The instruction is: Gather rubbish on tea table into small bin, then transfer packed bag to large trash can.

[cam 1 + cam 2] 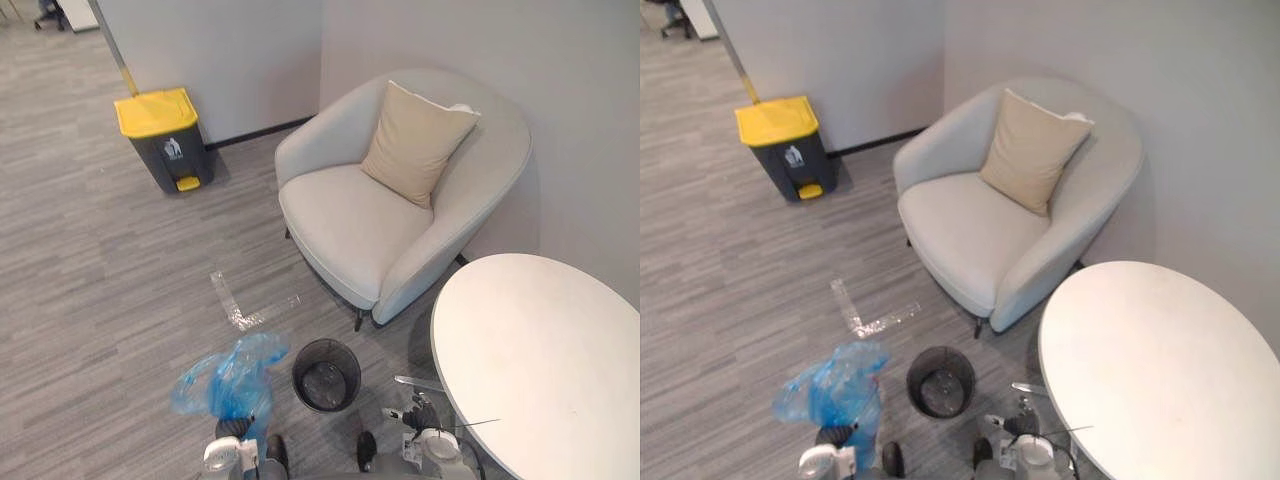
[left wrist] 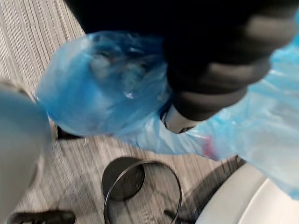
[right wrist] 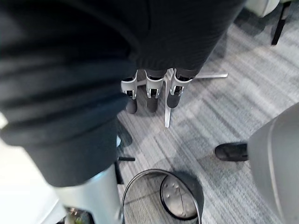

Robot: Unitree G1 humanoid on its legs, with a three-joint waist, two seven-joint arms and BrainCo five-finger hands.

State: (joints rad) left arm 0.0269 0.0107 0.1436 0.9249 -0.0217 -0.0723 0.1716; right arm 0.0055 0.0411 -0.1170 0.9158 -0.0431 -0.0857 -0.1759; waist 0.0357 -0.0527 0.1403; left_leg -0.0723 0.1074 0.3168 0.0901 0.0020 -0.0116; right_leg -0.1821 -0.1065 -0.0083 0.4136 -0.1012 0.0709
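Left robot hand (image 2: 215, 79) clenched on blue bag (image 1: 232, 375), just beside small bin (image 1: 326, 374); right robot hand (image 3: 152, 93) slack, empty. You should hold it high, carry to trash can (image 1: 165, 138) well beyond bin.

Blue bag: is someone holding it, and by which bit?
The left hand holds the blue bag by a bunched-up part of its plastic. The right hand holds nothing.
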